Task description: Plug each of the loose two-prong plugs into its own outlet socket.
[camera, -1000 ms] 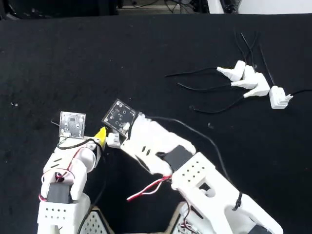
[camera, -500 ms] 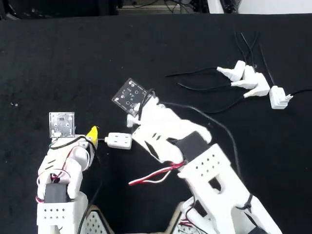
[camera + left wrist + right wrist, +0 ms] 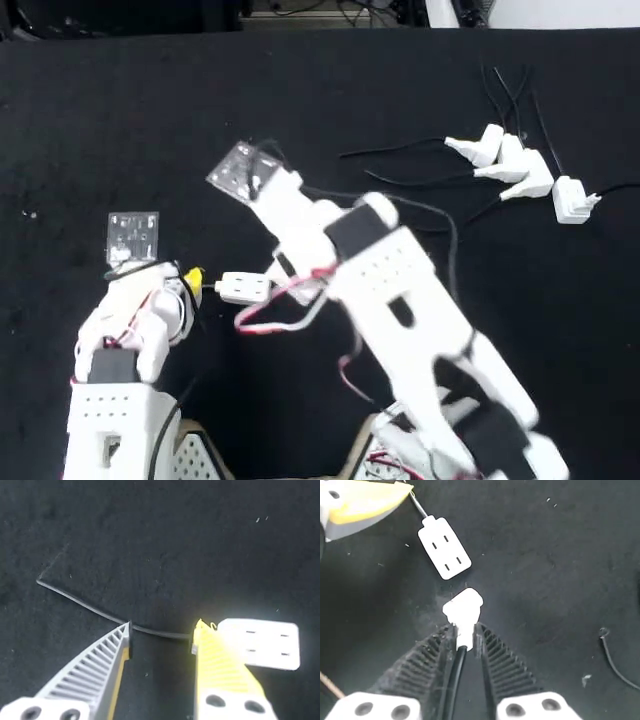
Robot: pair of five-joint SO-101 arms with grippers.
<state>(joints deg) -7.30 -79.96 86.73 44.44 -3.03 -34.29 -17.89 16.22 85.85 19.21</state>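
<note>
The right pincer (image 3: 465,630) is pressed together on a white plug (image 3: 464,607). Its two dark ribbed fingers (image 3: 497,652) pinch the narrow back part of the plug from both sides. The plug's own black cord (image 3: 454,672) runs back between the fingers. The wide front part of the plug sticks out past the fingertips and points toward the outlet block (image 3: 445,547). The plug is near the outlet block but apart from it, with a strip of black table (image 3: 100,120) between them. I cannot tell how the prongs stand.

The outlet block lies flat on the table, and two pairs of slots show on its upper face.

The left pincer (image 3: 162,629) is about half open. Its grey finger (image 3: 107,660) and its yellow finger (image 3: 217,665) stand well apart from each other. A thin black cable (image 3: 90,605) that leads to the outlet block passes across the gap, just at the two fingertips. I cannot tell if the tips touch it. The yellow fingertip is just beside the cable end of the outlet block.

The other plugs (image 3: 505,160) lie in a group with their cords, well apart from the outlet block, on the far side of the right arm.
</note>
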